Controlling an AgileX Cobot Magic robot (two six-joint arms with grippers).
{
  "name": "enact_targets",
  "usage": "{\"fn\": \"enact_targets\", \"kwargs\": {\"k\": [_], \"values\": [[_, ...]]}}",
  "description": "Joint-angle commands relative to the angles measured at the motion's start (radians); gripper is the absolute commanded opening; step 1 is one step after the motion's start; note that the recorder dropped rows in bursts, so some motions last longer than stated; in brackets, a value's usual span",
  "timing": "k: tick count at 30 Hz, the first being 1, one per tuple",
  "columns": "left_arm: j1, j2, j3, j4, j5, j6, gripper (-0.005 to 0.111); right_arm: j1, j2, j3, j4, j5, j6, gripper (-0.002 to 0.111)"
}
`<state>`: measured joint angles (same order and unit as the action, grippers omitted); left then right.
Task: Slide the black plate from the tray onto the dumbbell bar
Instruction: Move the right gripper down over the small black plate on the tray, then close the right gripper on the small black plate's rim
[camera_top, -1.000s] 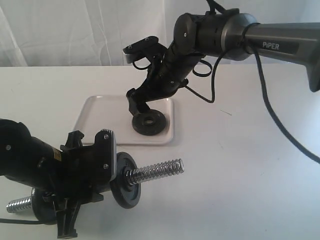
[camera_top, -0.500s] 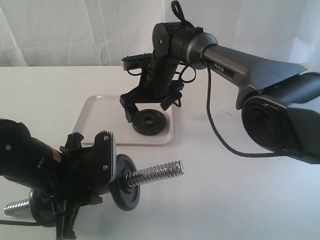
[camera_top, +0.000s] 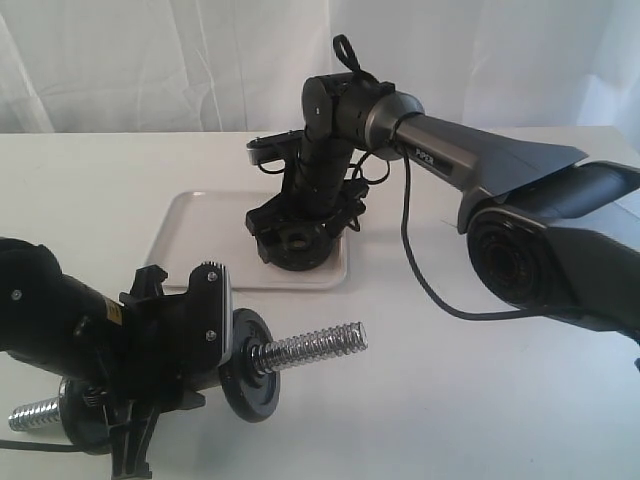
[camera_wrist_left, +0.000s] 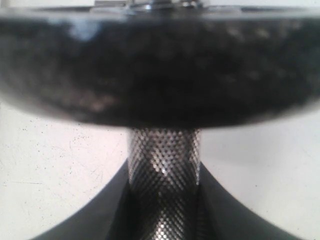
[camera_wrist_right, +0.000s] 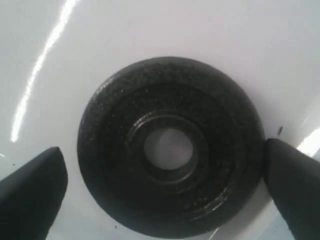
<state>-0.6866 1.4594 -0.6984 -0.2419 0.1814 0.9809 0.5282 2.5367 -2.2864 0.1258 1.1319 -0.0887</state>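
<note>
The black plate (camera_wrist_right: 170, 100) lies flat on the white tray (camera_wrist_right: 200, 30), centre hole up. My right gripper (camera_wrist_right: 162, 155) is open and hangs low over it, one dark finger (camera_wrist_right: 30, 195) on each side of its rim. In the exterior view this gripper (camera_top: 298, 238) covers only part of the plate (camera_top: 305, 262) on the tray (camera_top: 190, 240). My left gripper (camera_top: 215, 355) is shut on the dumbbell bar (camera_top: 315, 345), held level with its free threaded end pointing right. The left wrist view shows the knurled bar (camera_wrist_left: 164, 170) between the jaws.
One black disc (camera_top: 245, 365) sits on the bar just beyond my left gripper and fills the left wrist view (camera_wrist_left: 160, 75). Another disc (camera_top: 85, 420) sits near the bar's far left end. A black cable (camera_top: 420, 270) droops from the right arm onto the white table.
My right gripper has come down from above the tray to just above the plate, and its fingers now stand on either side of it. The left arm and bar have not moved.
</note>
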Motion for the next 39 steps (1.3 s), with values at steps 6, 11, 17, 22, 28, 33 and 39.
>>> {"fn": "enact_targets", "kwargs": {"k": [6,11,17,22,28,33,39], "values": [[-0.003,-0.052,-0.023,-0.042,-0.059,-0.014,0.000,0.000,0.036,-0.005,-0.011,0.038,0.006,0.105],[-0.003,-0.052,-0.023,-0.042,-0.059,-0.014,0.000,0.002,0.062,-0.005,-0.064,0.089,0.006,0.104],[-0.003,-0.052,-0.023,-0.042,-0.059,-0.014,0.000,0.036,0.070,-0.005,-0.141,0.081,-0.003,0.104],[-0.003,-0.052,-0.023,-0.042,-0.059,-0.014,0.000,0.061,0.076,-0.005,-0.209,0.089,-0.003,0.104],[-0.003,-0.052,-0.023,-0.042,-0.059,-0.014,0.000,0.061,0.104,-0.005,-0.171,0.089,-0.003,0.104],[-0.003,-0.052,-0.023,-0.042,-0.059,-0.014,0.000,0.061,0.107,-0.005,-0.096,0.089,-0.003,0.104],[-0.003,-0.052,-0.023,-0.042,-0.056,-0.014,0.000,0.061,0.109,-0.005,-0.079,0.089,0.017,0.104]]}}
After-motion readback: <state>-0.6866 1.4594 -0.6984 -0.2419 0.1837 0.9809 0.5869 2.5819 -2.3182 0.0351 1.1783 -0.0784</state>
